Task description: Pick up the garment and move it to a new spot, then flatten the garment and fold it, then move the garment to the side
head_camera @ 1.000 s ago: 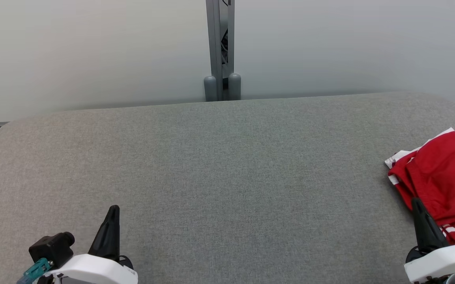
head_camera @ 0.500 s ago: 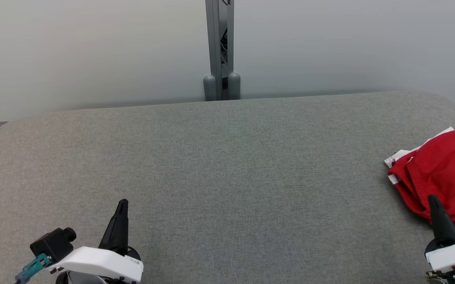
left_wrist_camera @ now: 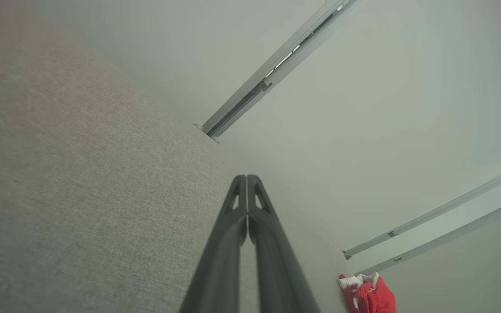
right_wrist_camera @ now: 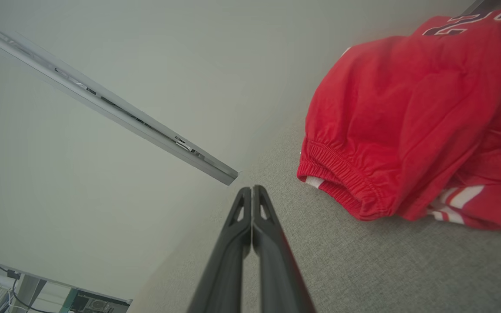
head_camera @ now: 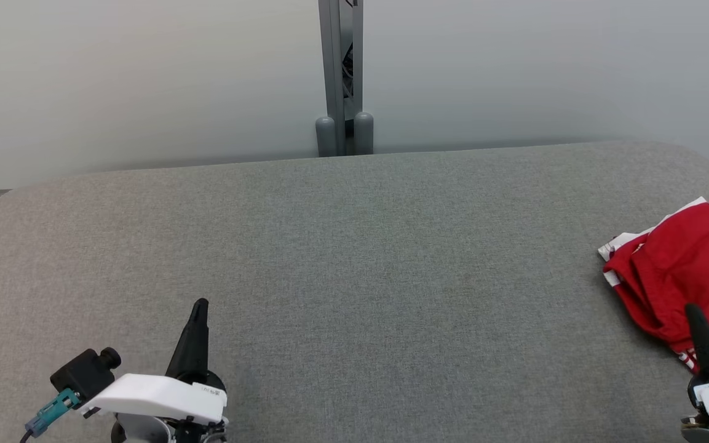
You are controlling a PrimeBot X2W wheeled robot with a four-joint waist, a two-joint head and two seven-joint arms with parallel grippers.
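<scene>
A crumpled red garment [head_camera: 686,271] with white trim lies at the right edge of the grey padded table [head_camera: 354,258]; the right wrist view shows its elastic hem [right_wrist_camera: 406,126], and it appears small in the left wrist view [left_wrist_camera: 374,295]. My right gripper [head_camera: 693,311] is shut and empty at the lower right, its tip over the garment's near edge; in its own view the gripper [right_wrist_camera: 251,190] sits left of the cloth, apart from it. My left gripper [head_camera: 200,306] is shut and empty at the lower left, its fingertips [left_wrist_camera: 247,179] pressed together above bare fabric.
A pale wall runs behind the table, with a grey metal post [head_camera: 342,74] standing at its far edge in the middle. The table's rounded corners sit at far left and far right. A wide stretch of bare grey fabric lies between the two grippers.
My left gripper has moved forward and to the right. My right gripper has moved to the right, along the garment's near edge. The garment has not moved.
</scene>
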